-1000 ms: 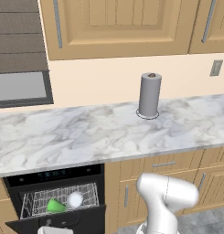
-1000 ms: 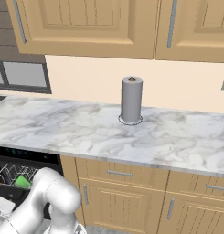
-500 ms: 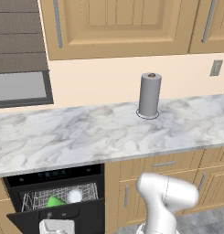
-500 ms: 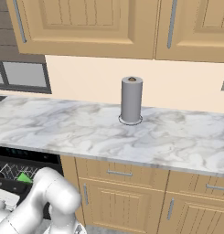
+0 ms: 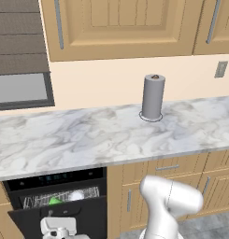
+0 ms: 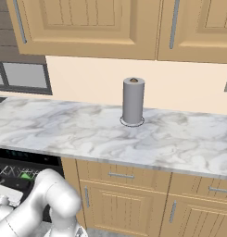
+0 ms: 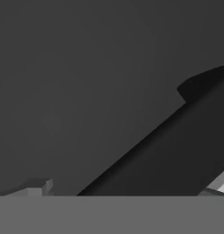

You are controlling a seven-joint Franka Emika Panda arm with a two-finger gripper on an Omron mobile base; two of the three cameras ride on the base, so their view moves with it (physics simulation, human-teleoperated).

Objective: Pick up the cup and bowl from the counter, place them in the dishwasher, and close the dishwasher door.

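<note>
The door [image 5: 64, 219] is swinging up toward shut since a moment ago, narrowing the gap over the rack [image 5: 60, 198]; closing is nearly the last step. The cup [image 5: 54, 201] and bowl [image 5: 76, 195] are sitting in the dishwasher [image 5: 55, 179], half hidden. The end effector [image 5: 57, 231], fingers spread and empty, is pushing the door, cut off by the frame's bottom edge.
</note>
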